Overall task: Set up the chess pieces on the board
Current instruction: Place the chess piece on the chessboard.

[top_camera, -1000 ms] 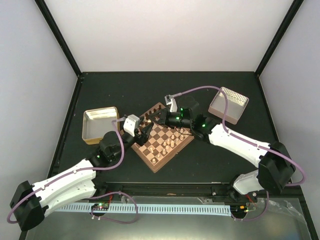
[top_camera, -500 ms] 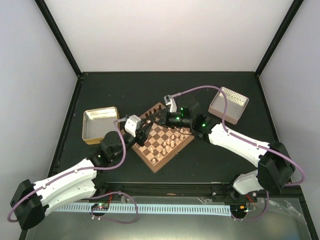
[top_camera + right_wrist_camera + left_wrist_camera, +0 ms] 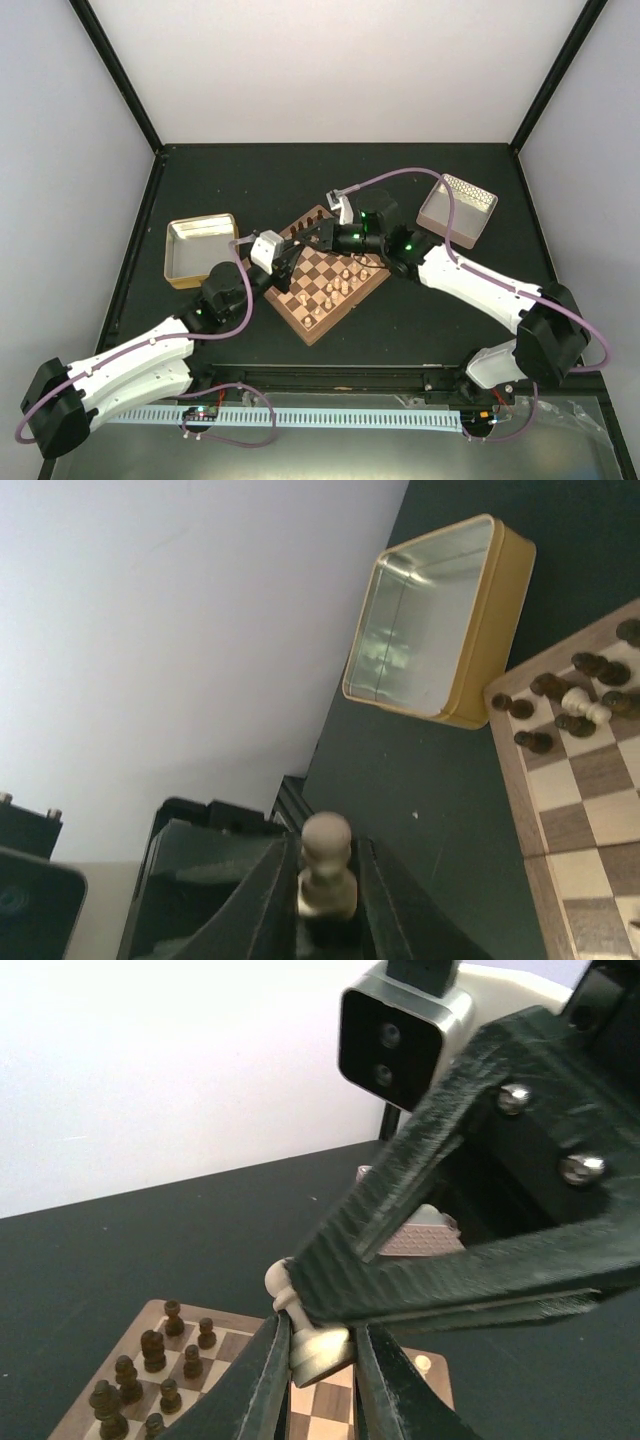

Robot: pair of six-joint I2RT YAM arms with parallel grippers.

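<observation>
Left wrist view: left gripper is clamped on the base of a pale pawn, which tilts with its head toward 11 o'clock. The right gripper comes in from 2 o'clock and its textured fingers cover the pawn's neck. Right wrist view: fingers sit tight on both sides of the same pawn. It looks like a grip, but pad contact is in shadow. The pawn is held up off the board, over its 10 o'clock edge. In the top view it is lost between dark fingers. Dark pieces bunch at one board corner with one pale piece standing among them; the frame cuts the board there. Pale pieces stand mid-board, too small to type. Tray is at 9 o'clock of the board, pink bin at 2 o'clock.
</observation>
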